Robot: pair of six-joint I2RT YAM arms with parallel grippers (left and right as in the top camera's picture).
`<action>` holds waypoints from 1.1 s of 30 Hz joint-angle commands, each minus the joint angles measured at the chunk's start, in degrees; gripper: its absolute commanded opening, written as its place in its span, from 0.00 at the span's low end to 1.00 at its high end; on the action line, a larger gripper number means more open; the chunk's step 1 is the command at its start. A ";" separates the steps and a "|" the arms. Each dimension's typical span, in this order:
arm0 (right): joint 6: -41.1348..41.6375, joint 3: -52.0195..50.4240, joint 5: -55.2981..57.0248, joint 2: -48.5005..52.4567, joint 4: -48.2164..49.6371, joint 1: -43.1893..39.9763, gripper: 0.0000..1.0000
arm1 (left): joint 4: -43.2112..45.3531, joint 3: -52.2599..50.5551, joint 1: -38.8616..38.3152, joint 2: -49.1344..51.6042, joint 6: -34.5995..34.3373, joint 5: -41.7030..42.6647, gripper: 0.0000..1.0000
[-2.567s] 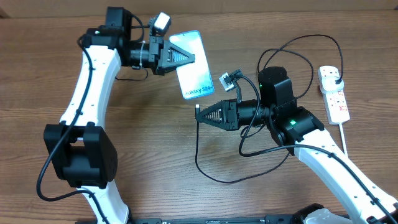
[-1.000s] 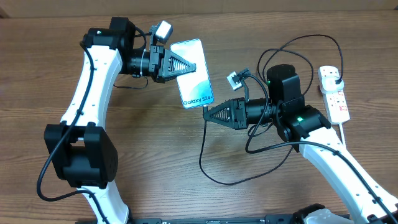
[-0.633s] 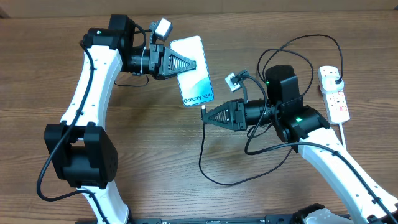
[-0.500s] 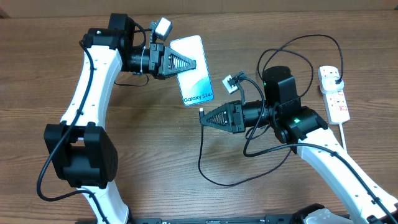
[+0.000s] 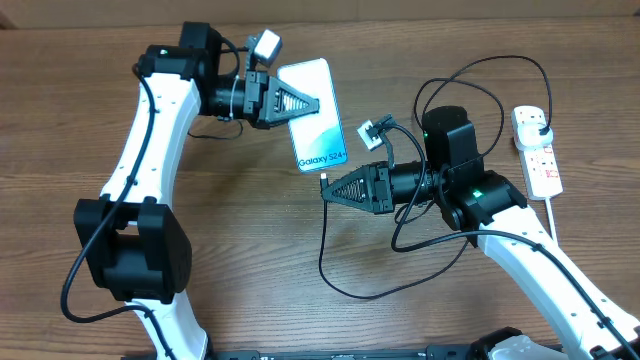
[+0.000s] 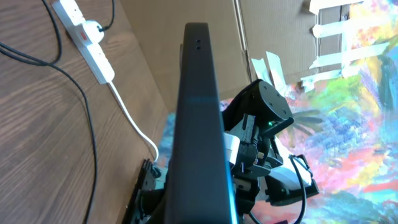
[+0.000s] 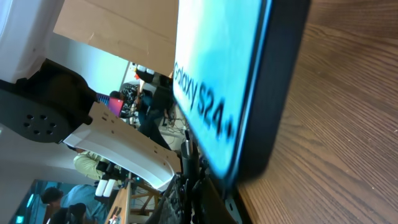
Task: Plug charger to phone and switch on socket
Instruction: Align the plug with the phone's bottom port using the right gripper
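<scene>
My left gripper [image 5: 303,102] is shut on the phone [image 5: 318,118] and holds it above the table, lit "Galaxy S24+" screen up, its bottom edge toward my right arm. The left wrist view shows the phone's dark edge [image 6: 200,118]. My right gripper [image 5: 326,187] is shut on the charger's connector end, and its tip [image 7: 188,148] sits just below the phone's bottom edge [image 7: 249,149]. I cannot tell whether they touch. The black cable [image 5: 335,275] loops over the table to a white plug [image 5: 538,123] in the white socket strip [image 5: 541,165].
The socket strip also shows in the left wrist view [image 6: 87,38] with its white cord [image 6: 134,121]. Slack black cable arcs behind my right arm [image 5: 480,70]. The table is brown wood [image 5: 250,250].
My left gripper has shifted the phone slightly to the right. My right gripper has moved left and a little down with the connector since a second ago, staying under the phone's bottom edge.
</scene>
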 commanded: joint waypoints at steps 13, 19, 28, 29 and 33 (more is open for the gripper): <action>-0.48 -0.11 -0.35 -0.13 -1.29 -2.47 0.04 | -0.44 0.07 -0.94 -0.15 -0.57 2.75 0.04; -0.48 -0.11 -0.42 -0.13 -1.31 -2.47 0.04 | -0.39 0.07 -0.94 -0.15 -0.37 2.58 0.04; -3.54 -0.11 -3.82 -0.13 -3.39 -2.43 0.04 | -0.35 0.07 -0.79 -0.15 -0.37 2.60 0.04; -4.11 -0.11 -3.87 -0.13 -3.74 -2.43 0.04 | -0.37 0.07 -0.79 -0.15 -0.37 2.60 0.04; -4.59 -0.11 -3.89 -0.13 -3.93 -2.43 0.04 | -0.42 0.07 -0.85 -0.15 -0.37 2.58 0.04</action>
